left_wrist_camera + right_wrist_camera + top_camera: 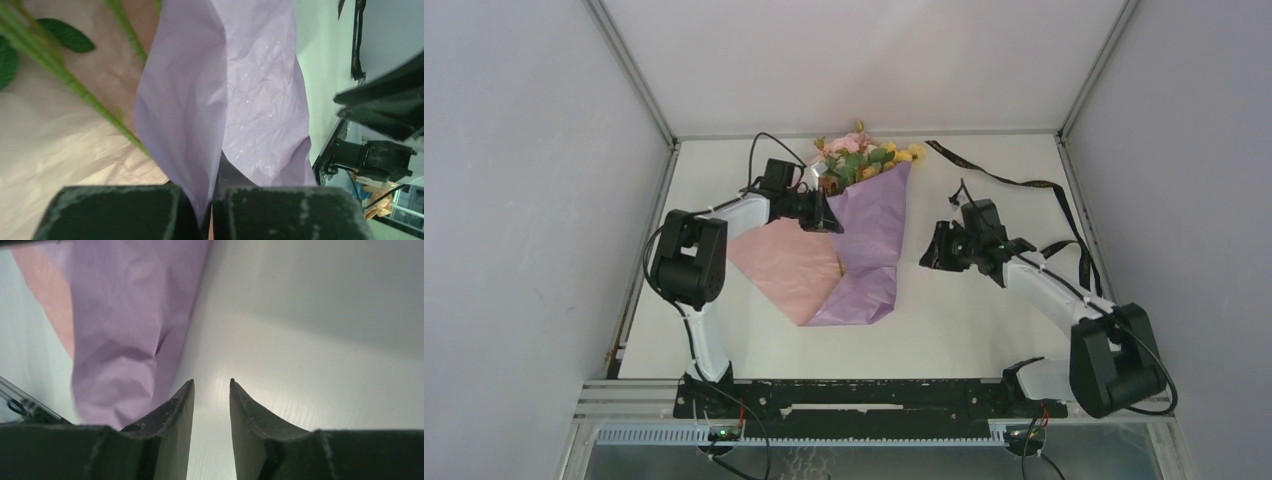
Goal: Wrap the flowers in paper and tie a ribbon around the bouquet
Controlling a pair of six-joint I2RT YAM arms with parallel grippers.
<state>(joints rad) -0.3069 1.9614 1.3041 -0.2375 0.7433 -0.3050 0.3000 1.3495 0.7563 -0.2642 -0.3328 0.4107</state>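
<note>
The flowers (860,156) lie at the back of the table, their pink and yellow heads sticking out of the lilac paper (872,238), which is folded over their stems (75,82). The paper's pale pink reverse (789,262) still lies flat to the left. My left gripper (829,219) is shut on the fold's purple edge (210,165). To the right of the paper hovers my right gripper (927,249), jaws apart over bare table (212,385) with nothing between them. The dark ribbon (1009,181) trails along the back right of the table.
White walls and metal frame rails (869,134) close in the table at the back and sides. The ribbon loops down beside the right arm (1079,262). The arm bases stand on a black rail (864,395) at the near edge.
</note>
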